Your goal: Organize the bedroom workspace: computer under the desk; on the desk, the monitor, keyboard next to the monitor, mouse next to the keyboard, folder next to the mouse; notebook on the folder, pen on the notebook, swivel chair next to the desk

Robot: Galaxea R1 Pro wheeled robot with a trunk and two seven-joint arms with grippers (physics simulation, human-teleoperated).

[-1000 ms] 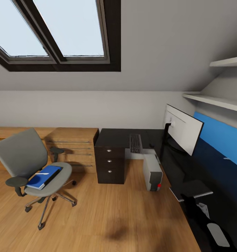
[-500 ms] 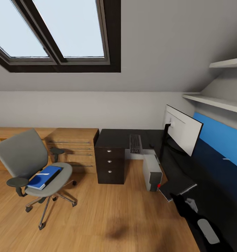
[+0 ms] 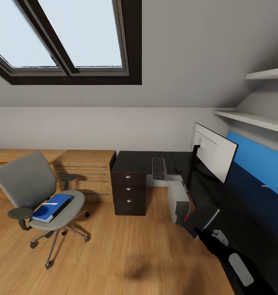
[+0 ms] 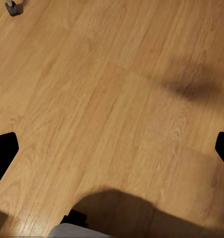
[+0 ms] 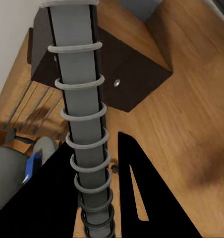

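The grey swivel chair (image 3: 30, 192) stands on the floor at the left, with the blue folder (image 3: 53, 207) flat on its seat. On the black desk (image 3: 133, 160) lie the keyboard (image 3: 158, 168) and, to its right, the monitor (image 3: 215, 151). The grey computer (image 3: 178, 200) stands at the desk's edge. My right gripper (image 3: 213, 234) is shut on the dark spiral notebook (image 3: 201, 220), held tilted above the desk's front edge. Its ringed spine (image 5: 82, 109) runs between my fingers (image 5: 137, 198). My left gripper (image 4: 112, 153) hangs open over bare floor.
A low oak chest (image 3: 87, 168) stands against the wall between chair and desk. The dark drawer unit (image 3: 128, 192) carries the desk's left end. White shelves (image 3: 258, 116) hang at the right. A chair castor (image 4: 13, 7) shows on the wood floor (image 3: 126, 250).
The right gripper has carried the notebook leftward and tipped it from flat on the desk to steeply tilted over the desk's edge. Chair, folder and keyboard have not moved.
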